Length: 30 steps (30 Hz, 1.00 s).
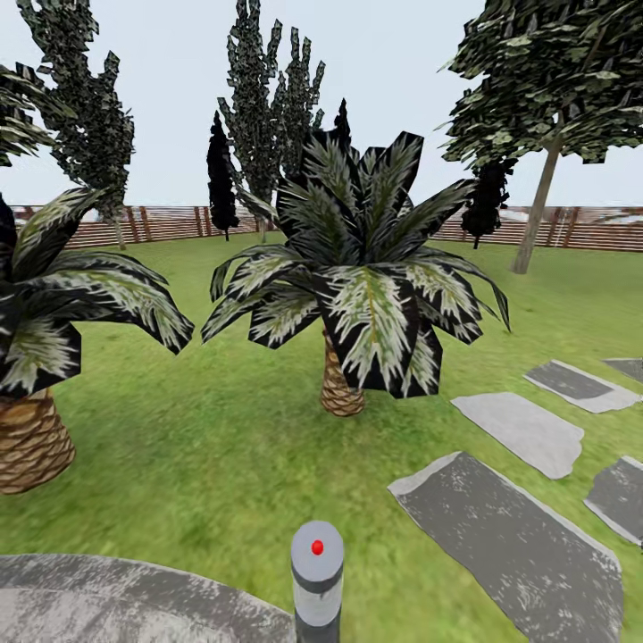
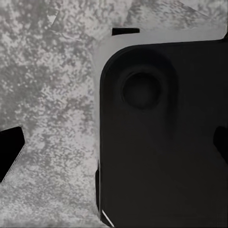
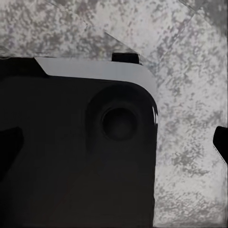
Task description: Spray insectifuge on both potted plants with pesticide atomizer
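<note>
The pesticide atomizer and the potted plants are out of view. The head view looks over the garden lawn (image 1: 223, 446). My left gripper (image 2: 114, 147) is open, one dark fingertip (image 2: 10, 149) at each side of the left wrist view, with nothing between them. It hangs over a dark rounded robot body panel (image 2: 166, 142) and speckled grey paving (image 2: 47, 95). My right gripper (image 3: 114, 147) is open too, its fingertip (image 3: 221, 142) over the same grey paving (image 3: 190, 95), beside another dark panel (image 3: 71, 156).
A scaly-trunked palm (image 1: 357, 295) stands straight ahead and another (image 1: 36, 438) at the near left. Grey stepping stones (image 1: 509, 527) run off to the right. The round paved patio (image 1: 107, 598) lies at the bottom left. A grey post with a red dot (image 1: 317, 580) rises at the bottom centre. A slatted fence (image 1: 170, 223) closes the back.
</note>
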### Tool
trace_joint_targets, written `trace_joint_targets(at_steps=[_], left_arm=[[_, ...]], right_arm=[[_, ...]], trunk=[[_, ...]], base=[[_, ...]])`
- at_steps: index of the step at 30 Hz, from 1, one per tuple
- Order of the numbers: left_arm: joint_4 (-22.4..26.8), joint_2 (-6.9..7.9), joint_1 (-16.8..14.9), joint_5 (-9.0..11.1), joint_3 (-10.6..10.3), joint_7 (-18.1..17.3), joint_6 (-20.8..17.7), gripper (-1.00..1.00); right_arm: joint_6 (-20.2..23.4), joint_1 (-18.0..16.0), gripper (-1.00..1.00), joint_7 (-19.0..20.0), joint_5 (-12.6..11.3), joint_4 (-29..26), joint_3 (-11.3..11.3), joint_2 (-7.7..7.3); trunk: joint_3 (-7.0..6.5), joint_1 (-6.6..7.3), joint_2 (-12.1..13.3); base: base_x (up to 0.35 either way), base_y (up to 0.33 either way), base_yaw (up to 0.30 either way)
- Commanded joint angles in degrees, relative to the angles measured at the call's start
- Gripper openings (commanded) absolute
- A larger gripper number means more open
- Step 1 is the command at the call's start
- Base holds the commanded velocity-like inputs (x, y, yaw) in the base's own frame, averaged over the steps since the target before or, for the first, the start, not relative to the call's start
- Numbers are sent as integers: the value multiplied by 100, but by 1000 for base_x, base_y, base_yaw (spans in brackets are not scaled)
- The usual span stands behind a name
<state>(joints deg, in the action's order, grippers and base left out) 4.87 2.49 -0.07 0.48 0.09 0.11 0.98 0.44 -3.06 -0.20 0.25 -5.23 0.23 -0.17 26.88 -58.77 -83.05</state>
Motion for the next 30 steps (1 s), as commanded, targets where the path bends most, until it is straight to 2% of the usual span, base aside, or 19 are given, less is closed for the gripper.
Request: trace_joint_targets(at_steps=[1,4,8,9,15,19,22,26,30], left_arm=[[35,33,-1,2,-1,3,6,100],[132,121,-13,-2,0,12,4,100],[262,133,-103,-11,0,9,10,100],[1603,135,-146,-11,0,8,12,100],[1813,134,-401,-6,0,7,21,100],[1961,121,-565,-2,0,7,43,100],[2009,103,-606,-5,-3,6,266,100],[1955,106,-613,-19,-1,6,772,100],[1934,119,-588,-23,0,6,959,100]], right_arm=[[-2,-3,100,-4,2,-36,3,-34],[-93,-3,100,-2,-4,-133,-8,-130],[-222,-4,100,-3,-7,-263,-20,-259],[-901,-5,100,-5,-7,-1820,-21,-446],[-1371,-6,100,5,-20,-2082,-23,-441],[-1506,-4,100,24,-24,-2348,-28,-440],[-1540,-3,100,15,-20,-2411,-29,-440],[-1559,-7,100,-3,-11,-2419,-19,-440],[-1557,-5,100,-3,-14,-2406,-15,-440]], trunk=[[5,4,-3],[5,4,-3],[5,4,-3],[5,4,-3],[5,4,-3],[5,4,-3],[5,4,-3],[5,4,-3],[5,4,-3]], base=[[-337,0,0],[-337,0,0],[-337,0,0],[-337,0,0],[-337,0,0],[-337,0,0],[-254,0,0],[-74,0,-45],[-12,0,-214]])
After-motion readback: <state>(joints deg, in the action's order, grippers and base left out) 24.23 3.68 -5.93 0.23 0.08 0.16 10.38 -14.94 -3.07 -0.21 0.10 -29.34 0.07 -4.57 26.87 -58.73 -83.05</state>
